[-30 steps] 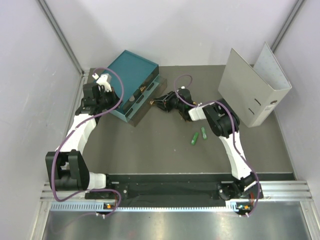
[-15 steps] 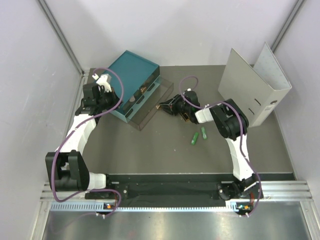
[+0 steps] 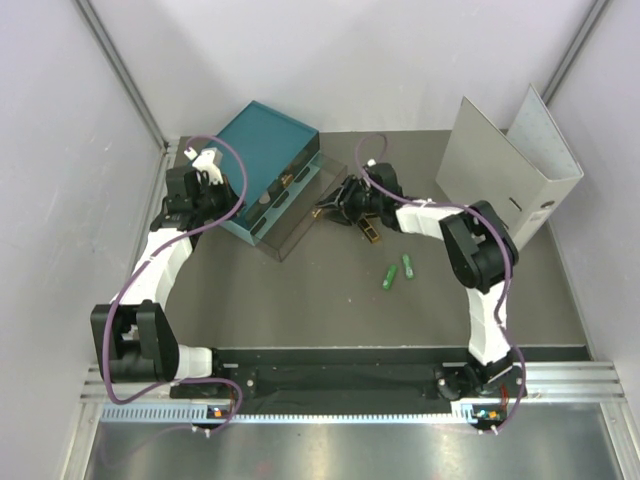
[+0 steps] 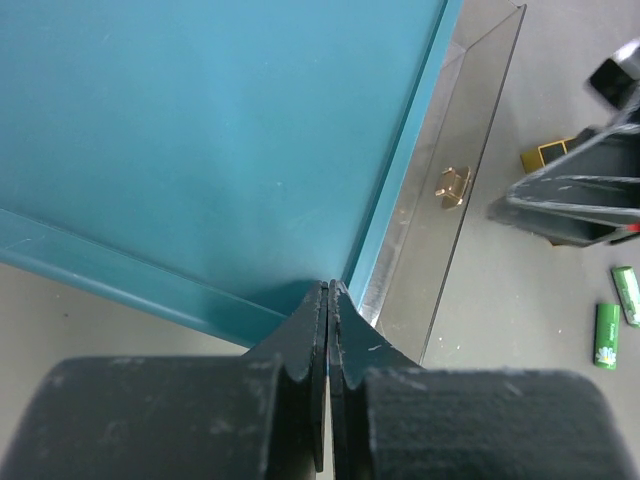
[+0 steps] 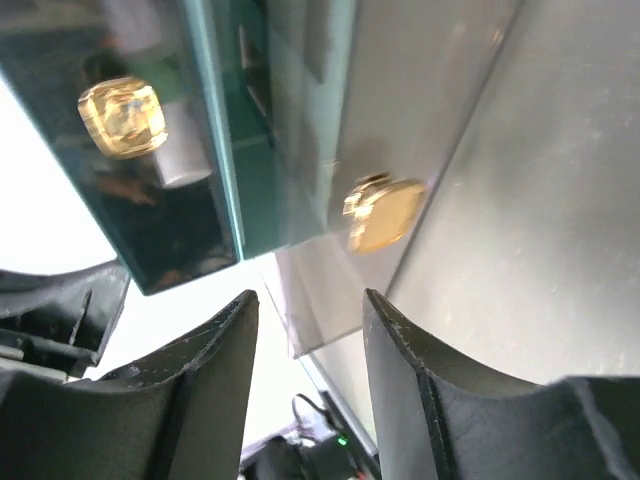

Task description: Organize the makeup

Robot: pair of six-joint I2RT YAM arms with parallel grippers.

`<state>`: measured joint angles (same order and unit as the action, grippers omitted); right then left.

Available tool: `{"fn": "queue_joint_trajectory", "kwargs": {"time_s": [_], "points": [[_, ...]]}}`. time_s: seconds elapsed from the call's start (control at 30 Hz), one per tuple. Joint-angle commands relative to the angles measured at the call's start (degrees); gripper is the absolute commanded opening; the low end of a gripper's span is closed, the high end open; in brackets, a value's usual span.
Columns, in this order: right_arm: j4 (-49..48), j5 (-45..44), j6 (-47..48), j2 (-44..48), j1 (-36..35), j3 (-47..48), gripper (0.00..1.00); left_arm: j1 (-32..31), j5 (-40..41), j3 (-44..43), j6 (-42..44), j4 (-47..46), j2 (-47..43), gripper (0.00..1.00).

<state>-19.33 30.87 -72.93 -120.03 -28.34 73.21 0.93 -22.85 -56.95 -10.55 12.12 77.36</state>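
— Status?
— Clear drawer [image 3: 300, 215] stands open, centre-left. I see two green tubes [image 3: 407, 267] and a black-gold case [image 3: 370, 232] loose on the desk [image 3: 330, 300], centre-right. Most sorting left, I judge.
— Jaws?
— Right jaws spread, empty, before the gold knob [image 5: 385, 212]. Left jaws pressed together at the teal box [image 4: 200, 130].

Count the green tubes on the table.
2. The bright green tube lies beside the paler green tube on the table. Others may be hidden inside the drawer box.
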Motion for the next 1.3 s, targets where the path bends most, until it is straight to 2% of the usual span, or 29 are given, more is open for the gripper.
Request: {"fn": "queue_joint_trajectory", "kwargs": {"time_s": [0.0, 0.07, 0.1, 0.13, 0.2, 0.37, 0.63, 0.73, 1.0, 1.27], "points": [[19.07, -1.42, 16.79, 8.49, 0.65, 9.74, 0.46, -0.75, -0.26, 4.56, -0.09, 14.34, 2.88, 0.00], [29.57, -4.76, 24.02, 9.02, 0.65, 16.31, 0.46, -0.75, -0.35, 4.74, -0.18, 14.34, 2.88, 0.00], [33.53, -6.07, 31.28, 8.93, 0.65, 18.26, 0.47, -0.75, -0.35, 4.83, -0.26, 14.16, 2.88, 0.00], [41.05, -9.22, 34.49, 8.85, 0.65, 19.76, 0.47, -0.75, -0.44, 4.83, -0.35, 14.07, 2.97, 0.00], [46.20, -12.31, 41.77, 9.28, 0.74, 22.15, 0.47, -0.75, -0.62, 5.00, -0.35, 13.90, 3.06, 0.00], [55.18, -21.72, 50.68, 11.21, 0.74, 20.58, 0.49, -0.75, -0.88, 5.00, -0.18, 13.63, 3.23, 0.00], [58.27, -34.19, 56.84, 14.56, 0.65, 12.49, 0.52, -0.75, -1.23, 5.27, 0.00, 13.46, 3.50, 0.00], [58.18, -36.31, 58.33, 14.38, 0.56, 10.03, 0.52, -0.67, -1.58, 5.27, 0.09, 13.63, 3.76, 0.00], [54.41, -36.24, 58.34, 12.10, 0.74, 6.42, 0.52, -0.75, -1.49, 4.22, 0.96, 15.13, 4.20, 0.00], [53.08, -33.42, 57.90, 10.69, 0.56, 8.70, 0.53, -0.75, -1.32, 3.25, 0.97, 16.18, 4.37, 0.00]]}}
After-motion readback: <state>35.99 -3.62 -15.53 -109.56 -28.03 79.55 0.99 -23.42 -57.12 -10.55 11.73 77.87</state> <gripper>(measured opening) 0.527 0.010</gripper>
